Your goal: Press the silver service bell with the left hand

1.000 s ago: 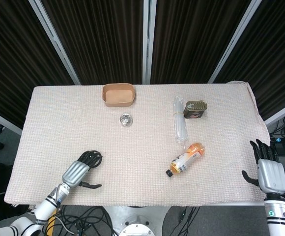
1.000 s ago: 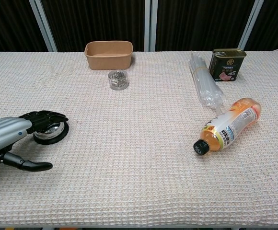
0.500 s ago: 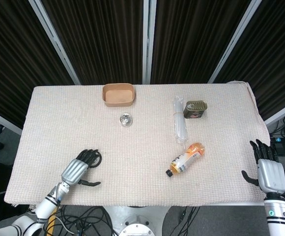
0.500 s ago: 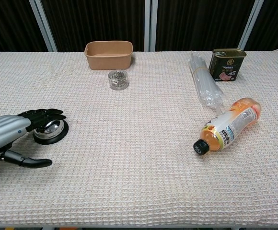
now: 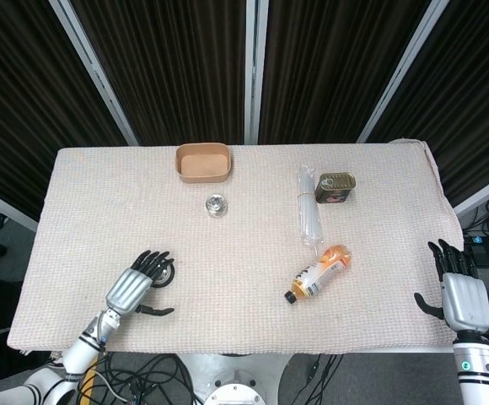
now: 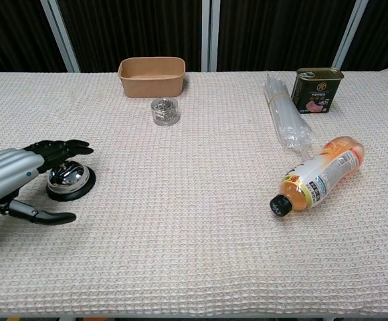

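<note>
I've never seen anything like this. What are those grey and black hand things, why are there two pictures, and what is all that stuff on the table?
They are a robot's two arms ending in mechanical hands. One picture looks down from its head, the other forward from its chest.

The left hand hovers with fingers spread over a silver service bell, which it is meant to press; it holds nothing. The right hand waits open at the table's edge.

On the cloth-covered table also lie an orange drink bottle on its side, a tin can, a bundle of clear tubes, a brown tray and a small clear jar.
</note>
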Action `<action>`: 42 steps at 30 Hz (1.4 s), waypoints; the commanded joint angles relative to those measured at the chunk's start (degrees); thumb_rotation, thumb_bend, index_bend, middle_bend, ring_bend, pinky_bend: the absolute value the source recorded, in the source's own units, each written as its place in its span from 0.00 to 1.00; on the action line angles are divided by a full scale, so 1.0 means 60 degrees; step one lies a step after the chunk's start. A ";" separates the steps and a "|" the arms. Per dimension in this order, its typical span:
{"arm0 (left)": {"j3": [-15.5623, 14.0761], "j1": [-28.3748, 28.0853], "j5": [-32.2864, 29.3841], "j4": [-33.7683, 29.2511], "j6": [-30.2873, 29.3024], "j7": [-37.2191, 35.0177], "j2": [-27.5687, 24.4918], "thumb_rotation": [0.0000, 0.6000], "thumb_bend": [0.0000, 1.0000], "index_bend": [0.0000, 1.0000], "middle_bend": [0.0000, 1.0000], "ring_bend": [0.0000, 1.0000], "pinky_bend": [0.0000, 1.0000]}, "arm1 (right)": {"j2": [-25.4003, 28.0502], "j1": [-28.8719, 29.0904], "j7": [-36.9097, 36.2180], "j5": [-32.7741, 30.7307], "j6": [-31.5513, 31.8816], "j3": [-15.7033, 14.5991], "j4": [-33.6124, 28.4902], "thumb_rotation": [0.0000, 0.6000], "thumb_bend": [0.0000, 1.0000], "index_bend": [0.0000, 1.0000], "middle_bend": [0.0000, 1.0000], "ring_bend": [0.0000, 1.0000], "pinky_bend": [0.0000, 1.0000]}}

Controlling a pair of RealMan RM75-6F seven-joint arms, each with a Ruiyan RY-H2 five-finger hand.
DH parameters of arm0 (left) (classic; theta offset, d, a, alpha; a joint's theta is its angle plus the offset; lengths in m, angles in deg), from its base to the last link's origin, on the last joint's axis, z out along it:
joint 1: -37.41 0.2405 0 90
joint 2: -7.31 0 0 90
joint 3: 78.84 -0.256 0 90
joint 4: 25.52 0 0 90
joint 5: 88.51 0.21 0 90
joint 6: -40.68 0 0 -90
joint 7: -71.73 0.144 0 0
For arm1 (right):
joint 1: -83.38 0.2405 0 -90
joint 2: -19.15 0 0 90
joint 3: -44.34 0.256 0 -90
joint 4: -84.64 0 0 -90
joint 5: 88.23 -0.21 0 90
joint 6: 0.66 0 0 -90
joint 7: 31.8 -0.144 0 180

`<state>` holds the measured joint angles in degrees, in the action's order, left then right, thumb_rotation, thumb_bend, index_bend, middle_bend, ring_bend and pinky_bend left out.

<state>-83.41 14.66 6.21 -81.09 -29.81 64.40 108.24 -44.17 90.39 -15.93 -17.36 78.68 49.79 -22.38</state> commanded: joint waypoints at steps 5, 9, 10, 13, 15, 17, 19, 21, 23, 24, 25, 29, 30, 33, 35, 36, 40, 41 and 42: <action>-0.0227 -0.0028 -0.0109 -0.0024 0.0519 0.0237 -0.0021 0.29 0.00 0.00 0.00 0.00 0.00 | 0.0030 0.0006 -0.0056 -0.0047 -0.0022 0.0017 -0.0001 1.00 0.16 0.00 0.00 0.00 0.00; 0.0099 -0.0039 -0.0028 -0.0136 -0.0199 0.0165 -0.0005 0.29 0.00 0.00 0.00 0.00 0.00 | 0.0048 0.0000 -0.0085 -0.0008 -0.0010 0.0002 -0.0019 1.00 0.16 0.00 0.00 0.00 0.00; 0.0146 -0.0043 0.0007 -0.0136 -0.0342 0.0147 -0.0001 0.29 0.00 0.00 0.00 0.00 0.00 | 0.0049 -0.0001 -0.0091 -0.0002 -0.0010 -0.0001 -0.0022 1.00 0.16 0.00 0.00 0.00 0.00; 0.0148 -0.0062 0.0060 -0.0108 -0.0453 0.0131 0.0001 0.29 0.00 0.00 0.00 0.00 0.00 | 0.0051 0.0008 -0.0089 -0.0005 -0.0041 -0.0016 -0.0025 1.00 0.16 0.00 0.00 0.00 0.00; 0.0037 -0.0060 -0.0008 -0.0063 -0.0191 0.0152 0.0001 0.29 0.00 0.00 0.00 0.00 0.00 | 0.0049 0.0020 -0.0089 -0.0009 -0.0063 -0.0019 -0.0024 1.00 0.16 0.00 0.00 0.00 0.00; -0.0099 -0.0045 -0.0081 -0.0014 0.0114 0.0192 0.0002 0.29 0.00 0.00 0.00 0.00 0.00 | 0.0055 0.0027 -0.0113 -0.0027 -0.0081 -0.0012 -0.0020 1.00 0.16 0.00 0.00 0.00 0.00; -0.0244 -0.0015 -0.0152 0.0049 0.0412 0.0247 0.0016 0.29 0.00 0.00 0.00 0.00 0.00 | 0.0069 0.0031 -0.0155 -0.0053 -0.0094 0.0002 -0.0010 1.00 0.16 0.00 0.00 0.00 0.00; -0.0331 0.0002 -0.0194 0.0096 0.0598 0.0308 0.0033 0.29 0.00 0.00 0.00 0.00 0.00 | 0.0088 0.0033 -0.0190 -0.0068 -0.0105 0.0010 -0.0012 1.00 0.16 0.00 0.00 0.00 0.00; -0.0336 0.0002 -0.0207 0.0120 0.0628 0.0367 0.0045 0.29 0.00 0.00 0.00 0.00 0.00 | 0.0107 0.0025 -0.0209 -0.0035 -0.0091 -0.0001 -0.0026 1.00 0.16 0.00 0.00 0.00 0.00; -0.0307 -0.0002 -0.0206 0.0108 0.0582 0.0373 0.0047 0.29 0.00 0.00 0.00 0.00 0.00 | 0.0113 0.0019 -0.0217 -0.0013 -0.0076 -0.0006 -0.0033 1.00 0.16 0.00 0.00 0.00 0.00; -0.0257 -0.0011 -0.0203 0.0088 0.0506 0.0377 0.0044 0.29 0.00 0.00 0.00 0.00 0.00 | 0.0117 0.0013 -0.0226 0.0007 -0.0058 -0.0007 -0.0039 1.00 0.16 0.00 0.00 0.00 0.00; 0.0123 -0.0112 -0.0177 -0.0314 -0.0044 0.0449 -0.0172 0.29 0.00 0.00 0.00 0.00 0.00 | 0.0126 0.0001 -0.0245 0.0030 -0.0031 -0.0011 -0.0048 1.00 0.16 0.00 0.00 0.00 0.00; 0.0231 -0.0132 -0.0181 -0.0484 -0.0191 0.0511 -0.0270 0.29 0.00 0.00 0.00 0.00 0.00 | 0.0129 0.0000 -0.0243 0.0030 -0.0035 -0.0015 -0.0052 1.00 0.16 0.00 0.00 0.00 0.00; 0.0606 -0.0124 -0.0293 -0.1200 -0.0656 0.0889 -0.0702 0.29 0.00 0.00 0.00 0.00 0.00 | 0.0140 -0.0009 -0.0253 0.0067 -0.0012 -0.0025 -0.0070 1.00 0.16 0.00 0.00 0.00 0.00; 0.0822 -0.0027 -0.0455 -0.1715 -0.0925 0.1161 -0.1010 0.28 0.00 0.00 0.00 0.00 0.00 | 0.0148 -0.0017 -0.0267 0.0083 0.0005 -0.0025 -0.0079 1.00 0.16 0.00 0.00 0.00 0.00; 0.0957 0.0073 -0.0598 -0.2040 -0.1101 0.1392 -0.1236 0.29 0.00 0.00 0.00 0.00 0.00 | 0.0159 -0.0024 -0.0287 0.0088 0.0016 -0.0023 -0.0090 1.00 0.16 0.00 0.00 0.00 0.00; 0.1314 0.0577 -0.1209 -0.3053 -0.1689 0.2064 -0.2051 0.28 0.00 0.00 0.00 0.00 0.00 | 0.0203 -0.0039 -0.0358 0.0120 0.0043 -0.0013 -0.0119 1.00 0.16 0.00 0.00 0.00 0.00; 0.1377 0.0701 -0.1368 -0.3258 -0.1790 0.2196 -0.2267 0.28 0.00 0.00 0.00 0.00 0.00 | 0.0210 -0.0041 -0.0368 0.0121 0.0043 -0.0012 -0.0119 1.00 0.16 0.00 0.00 0.00 0.00; 0.1434 0.0877 -0.1573 -0.3534 -0.1911 0.2296 -0.2564 0.28 0.00 0.00 0.00 0.00 0.00 | 0.0218 -0.0042 -0.0377 0.0121 0.0041 -0.0012 -0.0115 1.00 0.16 0.00 0.00 0.00 0.00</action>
<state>-76.42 17.58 -0.47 -98.94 -38.95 75.82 96.21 -42.86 90.15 -18.20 -16.63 78.93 49.72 -23.07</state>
